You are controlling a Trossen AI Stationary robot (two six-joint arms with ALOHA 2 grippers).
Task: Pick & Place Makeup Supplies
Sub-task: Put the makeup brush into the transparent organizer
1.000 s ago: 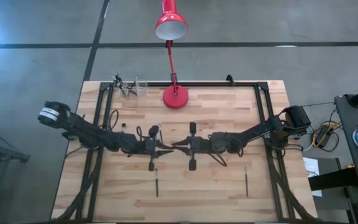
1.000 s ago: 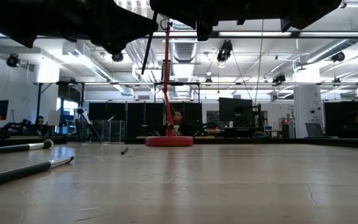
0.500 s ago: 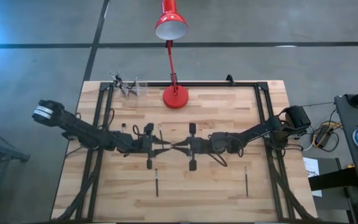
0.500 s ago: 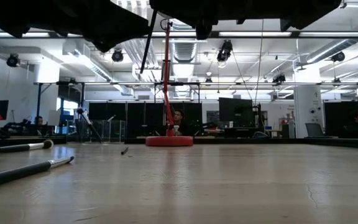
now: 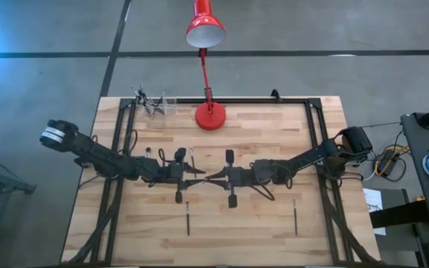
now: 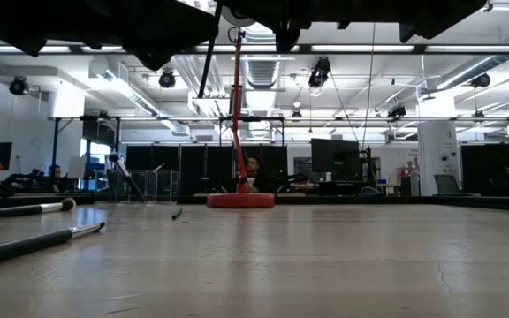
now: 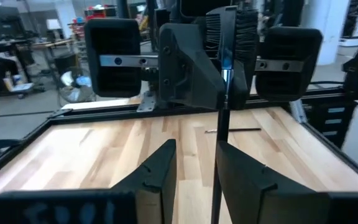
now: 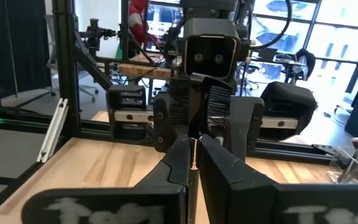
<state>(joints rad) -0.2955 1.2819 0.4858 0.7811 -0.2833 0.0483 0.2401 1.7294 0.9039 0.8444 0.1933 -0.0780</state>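
Note:
Both grippers meet nose to nose above the table's middle. A thin dark makeup brush (image 7: 224, 112) with a silvery ferrule hangs between them, also seen as the brush (image 5: 193, 160) from above and the brush (image 6: 208, 62) from table height. My right gripper (image 8: 194, 152) is shut on it. My left gripper (image 7: 194, 149) is open, with the stick close by the inner face of one finger; whether it touches, I cannot tell. Two more sticks (image 5: 188, 218) (image 5: 295, 216) lie flat on the near part of the table. My right gripper pinches the brush at the silvery ferrule (image 7: 224, 65). The fingers come level from the table's right and lie across the stick. The brush is lifted clear and hangs nearly upright below the fingers.
A red desk lamp stands on its base (image 5: 210, 115) at the far edge. A clear holder (image 5: 155, 104) with several brushes sits at the far left corner. A small dark piece (image 5: 148, 150) lies left of centre. Black frame rails (image 5: 315, 141) run along the table's sides.
My left gripper has opened wider. The brush has stayed in the air between the grippers.

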